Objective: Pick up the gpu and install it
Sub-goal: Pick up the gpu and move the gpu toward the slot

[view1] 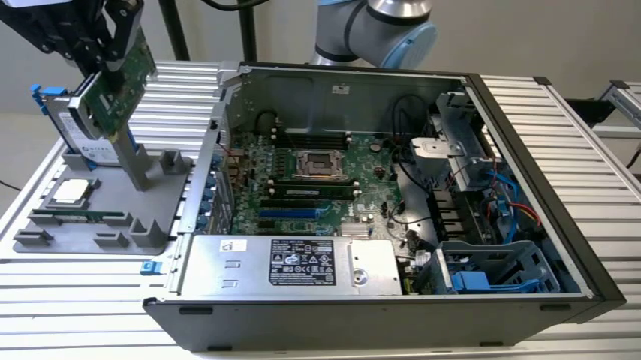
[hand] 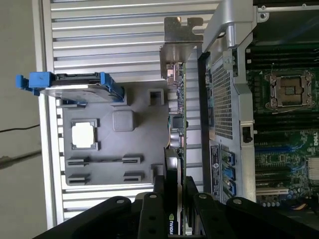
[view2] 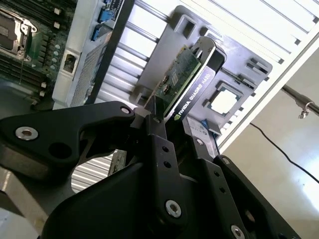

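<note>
My gripper [view1: 95, 52] is at the far left of the exterior view, shut on the gpu [view1: 115, 94]. The gpu is a green card held tilted over the grey holder tray [view1: 100, 225], and its silver bracket [view1: 132, 154] points to the back, away from the exterior camera. In the second wrist view, the black fingers [view2: 159, 129] clamp the card's near end, with the gpu [view2: 182, 79] running away from them, green face and black shroud side by side. The first wrist view has the gpu [hand: 178, 124] edge-on between tray and case, with its bracket [hand: 180, 45] at the far end.
The open computer case [view1: 521, 187] lies on the slatted table to the exterior view's right of the tray, motherboard [view1: 300, 180] exposed, power supply [view1: 290, 262] at the front. On the tray sit a blue-framed hard drive [view1: 60, 127] and a square processor chip [view1: 70, 191].
</note>
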Controlling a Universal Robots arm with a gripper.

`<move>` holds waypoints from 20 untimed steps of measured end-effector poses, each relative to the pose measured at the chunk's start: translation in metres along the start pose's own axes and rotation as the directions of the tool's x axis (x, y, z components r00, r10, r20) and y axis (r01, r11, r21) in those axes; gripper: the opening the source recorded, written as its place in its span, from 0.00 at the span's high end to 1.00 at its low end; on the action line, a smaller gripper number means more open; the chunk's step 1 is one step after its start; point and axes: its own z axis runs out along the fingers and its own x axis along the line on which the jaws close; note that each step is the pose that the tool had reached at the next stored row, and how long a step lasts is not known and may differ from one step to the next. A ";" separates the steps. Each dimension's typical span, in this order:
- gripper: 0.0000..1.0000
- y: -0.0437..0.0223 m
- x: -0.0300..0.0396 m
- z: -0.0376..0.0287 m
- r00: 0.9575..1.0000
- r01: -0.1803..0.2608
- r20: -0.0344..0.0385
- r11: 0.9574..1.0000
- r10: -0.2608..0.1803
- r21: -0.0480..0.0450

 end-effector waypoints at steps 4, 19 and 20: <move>1.00 0.0002 -0.0035 0.0001 1.000 0.000 0.000 1.000 0.000 0.000; 1.00 0.0011 -0.0152 0.0003 1.000 0.000 0.000 1.000 0.000 0.000; 1.00 0.0011 -0.0159 0.0003 1.000 0.000 0.000 1.000 0.000 0.000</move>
